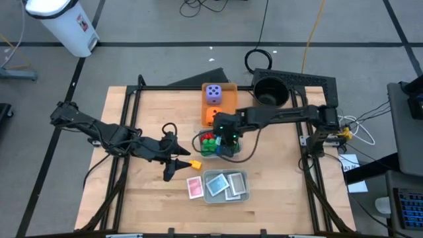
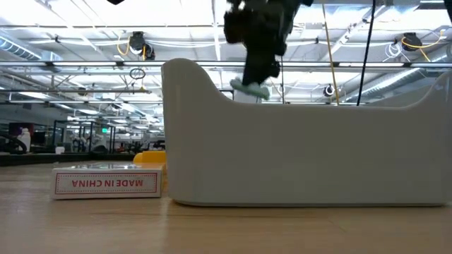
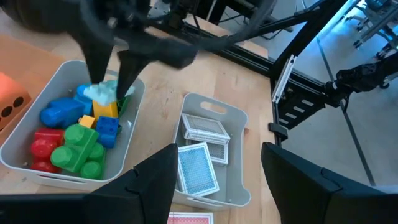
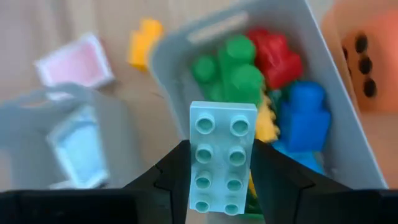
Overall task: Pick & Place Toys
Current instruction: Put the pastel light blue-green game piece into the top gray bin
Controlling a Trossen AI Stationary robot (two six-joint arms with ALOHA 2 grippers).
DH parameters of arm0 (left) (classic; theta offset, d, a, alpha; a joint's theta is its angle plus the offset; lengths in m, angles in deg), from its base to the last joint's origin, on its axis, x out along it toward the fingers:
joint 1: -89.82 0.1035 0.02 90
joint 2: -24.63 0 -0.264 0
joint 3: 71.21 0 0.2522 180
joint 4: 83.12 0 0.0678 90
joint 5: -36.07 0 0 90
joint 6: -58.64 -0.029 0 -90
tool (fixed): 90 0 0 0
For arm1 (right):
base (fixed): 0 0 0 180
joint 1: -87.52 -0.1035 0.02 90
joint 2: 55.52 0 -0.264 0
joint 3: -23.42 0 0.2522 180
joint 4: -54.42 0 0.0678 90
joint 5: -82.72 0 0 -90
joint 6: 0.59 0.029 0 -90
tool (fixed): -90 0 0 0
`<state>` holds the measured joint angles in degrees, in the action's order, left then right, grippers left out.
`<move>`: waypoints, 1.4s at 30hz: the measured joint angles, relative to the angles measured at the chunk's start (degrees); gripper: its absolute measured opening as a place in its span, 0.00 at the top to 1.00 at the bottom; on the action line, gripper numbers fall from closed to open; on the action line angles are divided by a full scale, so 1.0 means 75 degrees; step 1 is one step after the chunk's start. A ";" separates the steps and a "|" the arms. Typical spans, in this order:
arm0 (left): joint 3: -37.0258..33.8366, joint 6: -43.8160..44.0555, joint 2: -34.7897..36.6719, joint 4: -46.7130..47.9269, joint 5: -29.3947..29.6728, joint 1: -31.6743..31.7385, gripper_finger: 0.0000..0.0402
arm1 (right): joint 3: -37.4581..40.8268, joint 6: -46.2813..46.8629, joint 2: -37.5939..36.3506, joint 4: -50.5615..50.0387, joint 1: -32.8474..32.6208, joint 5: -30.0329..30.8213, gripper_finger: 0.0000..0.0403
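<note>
Over the middle of the worktop (image 1: 152, 198), the right hand (image 4: 222, 186) hangs above the grey tray of bricks (image 3: 134, 118), fingers closed on a pale teal eight-stud brick (image 4: 222, 155), studs facing the wrist camera; brick held clear above the tray's contents

Tray of bricks holds: red brick (image 4: 270, 50), green brick (image 4: 233, 68), blue brick (image 4: 308, 118), yellow brick (image 4: 267, 121), packed together. One loose yellow brick (image 1: 195, 164) lies on the bare wood outside that tray, toward the left edge, just in front of the left hand's fingertips

Left hand (image 1: 173, 166) high over the worktop, left of centre, fingers spread partway, nothing between them

Second grey tray (image 1: 244, 193), nearer the front edge, holds cards: one teal-backed card (image 3: 198, 169) and pale-backed cards (image 3: 204, 130) overlapping it. Pink card (image 1: 194, 188) lies flat on the wood, just beside this tray on its left side, not inside. Low view shows its edge-on box side printed MADE IN CHINA, with the tray wall next to it

Flat orange tray (image 1: 228, 89) at the back edge, centre: purple die (image 1: 213, 94) sits on it, orange die (image 1: 210, 116) nearer the brick tray, partly hidden by the right arm

Black pot-shaped container (image 1: 269, 92) at the back right corner
</note>
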<state>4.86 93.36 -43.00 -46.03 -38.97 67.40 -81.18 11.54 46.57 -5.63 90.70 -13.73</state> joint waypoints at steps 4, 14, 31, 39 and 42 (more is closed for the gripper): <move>0.0000 0.0003 0.0000 0.0000 0.0000 0.0000 0.41 | -0.0002 -0.0223 0.0378 0.0041 0.0046 0.0098 0.67; 0.0000 0.0009 0.0000 0.0012 0.0000 0.0000 0.41 | 0.0004 -0.0500 0.1045 -0.0137 -0.0013 0.0264 0.65; 0.0000 0.0013 0.0000 0.0018 0.0006 0.0000 0.41 | 0.0456 -0.0313 0.1132 -0.0037 -0.0138 0.0238 0.59; 0.0000 0.0182 0.0000 0.0017 0.0003 0.0000 0.41 | 0.0456 -0.0310 0.1112 0.0107 -0.0135 0.0045 0.49; 0.0000 0.0195 0.0000 0.0018 0.0003 0.0000 0.41 | 0.0459 -0.0231 0.0988 0.0156 -0.0118 0.0058 0.46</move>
<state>4.86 94.82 -43.00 -45.90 -38.95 67.40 -77.73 9.80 53.98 -4.46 89.81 -13.29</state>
